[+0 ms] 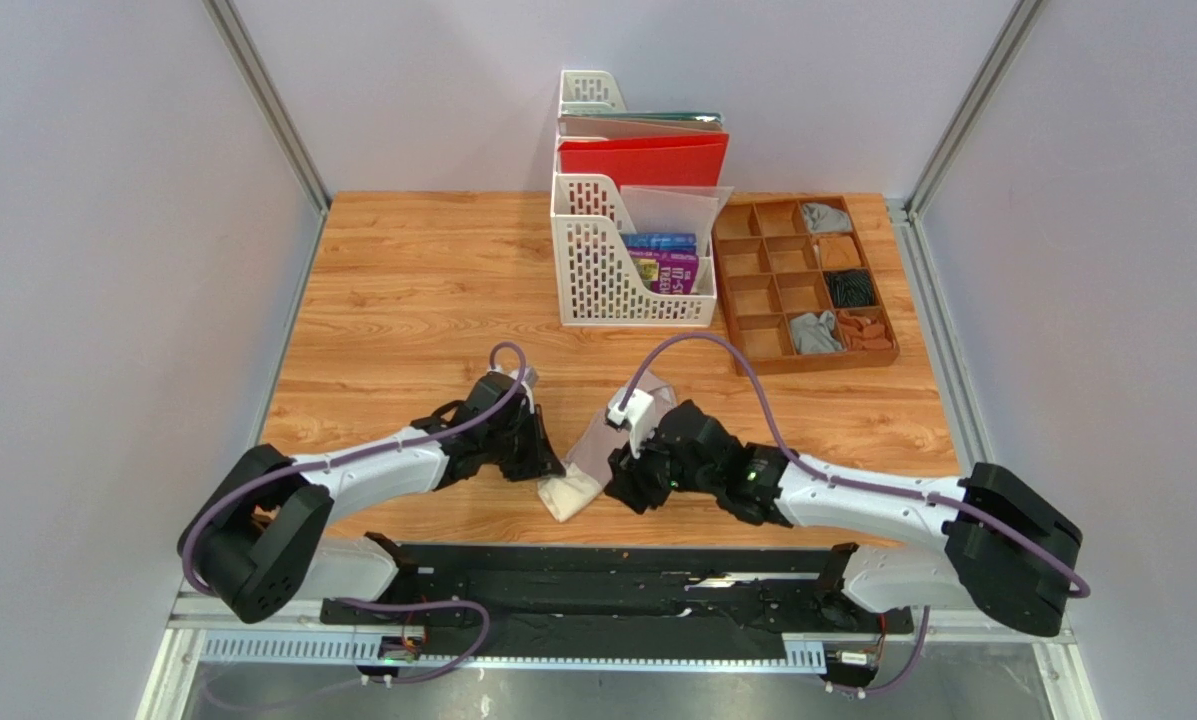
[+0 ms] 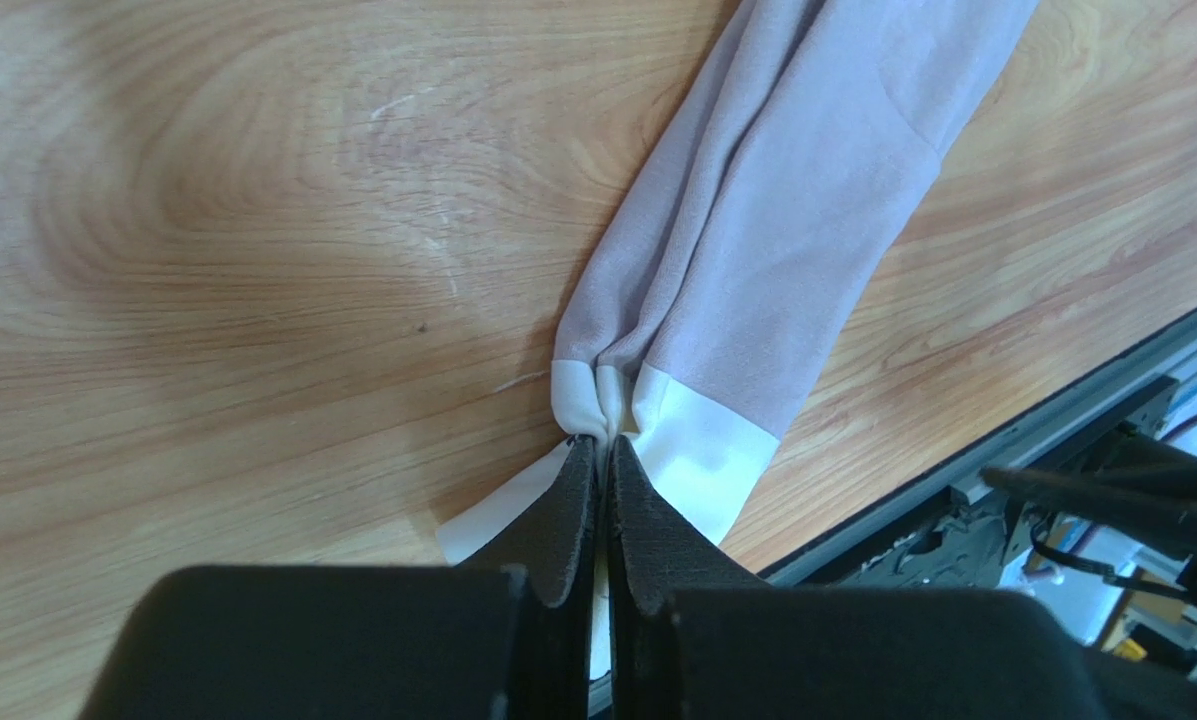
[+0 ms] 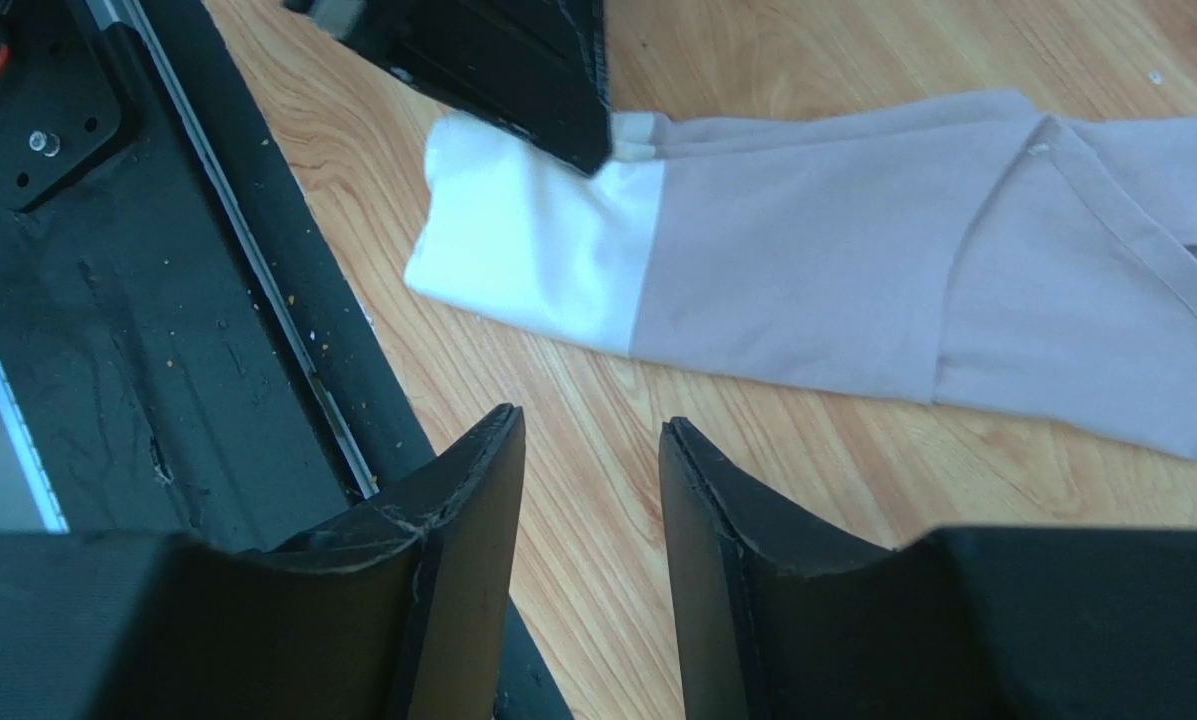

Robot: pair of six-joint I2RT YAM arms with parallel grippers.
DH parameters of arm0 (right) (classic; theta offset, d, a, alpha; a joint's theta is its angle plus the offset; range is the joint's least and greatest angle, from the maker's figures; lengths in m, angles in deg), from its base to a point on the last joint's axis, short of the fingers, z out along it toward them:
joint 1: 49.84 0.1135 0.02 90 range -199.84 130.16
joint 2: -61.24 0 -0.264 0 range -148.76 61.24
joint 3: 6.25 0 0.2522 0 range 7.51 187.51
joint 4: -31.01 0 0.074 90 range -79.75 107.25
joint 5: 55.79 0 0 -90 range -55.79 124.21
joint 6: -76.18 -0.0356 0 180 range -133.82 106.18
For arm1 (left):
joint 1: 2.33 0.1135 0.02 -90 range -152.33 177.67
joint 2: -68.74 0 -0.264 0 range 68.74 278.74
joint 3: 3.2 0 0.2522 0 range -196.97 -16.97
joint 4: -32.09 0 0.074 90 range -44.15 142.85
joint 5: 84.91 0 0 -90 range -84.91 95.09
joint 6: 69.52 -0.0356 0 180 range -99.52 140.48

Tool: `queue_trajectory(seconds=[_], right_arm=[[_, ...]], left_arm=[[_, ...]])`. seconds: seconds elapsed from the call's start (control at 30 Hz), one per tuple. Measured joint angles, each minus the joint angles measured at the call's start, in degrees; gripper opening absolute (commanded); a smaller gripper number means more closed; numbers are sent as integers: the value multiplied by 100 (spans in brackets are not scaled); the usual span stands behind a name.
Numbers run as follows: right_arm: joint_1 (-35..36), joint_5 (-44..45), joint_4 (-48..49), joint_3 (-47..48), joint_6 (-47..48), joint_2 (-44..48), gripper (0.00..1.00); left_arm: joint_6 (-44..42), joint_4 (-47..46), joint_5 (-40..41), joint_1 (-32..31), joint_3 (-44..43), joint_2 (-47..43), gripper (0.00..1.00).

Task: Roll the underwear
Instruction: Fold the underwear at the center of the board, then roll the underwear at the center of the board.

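Wood-grain table (image 1: 409, 285), near edge: soft pinkish-beige underwear (image 3: 860, 255) lies folded in a long flat strip, left gripper (image 2: 604, 447) pinching its smooth cream band (image 2: 702, 450), right gripper (image 3: 589, 450) spread above bare wood just beside it.

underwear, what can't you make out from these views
- top external: right gripper covers part of the underwear
- left wrist: left gripper hides the pinched band; far end cut off by top edge
- right wrist: far end runs off right edge
- top external: cloths in the wooden tray too small to identify
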Motion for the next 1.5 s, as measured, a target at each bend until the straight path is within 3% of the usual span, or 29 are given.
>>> queue_trajectory(seconds=[0.23,0.4,0.87,1.17,1.5], right_arm=[[1123,883,977,-352,-4,-107,45],[1537,1292,1373,-352,55,-546,45],[2269,2398,1821,-258,540,-1768,39],[2717,3399,2046,-133,1062,-1980,36],[2975,3917,2039,-20,1370,-2070,37]], left_arm=[[396,-140,140,-317,-105,446,0],[415,-146,153,-415,-223,586,0],[391,-144,52,-415,-372,774,0],[365,-129,28,-415,-389,787,0],[337,-120,-11,-415,-428,833,0]])
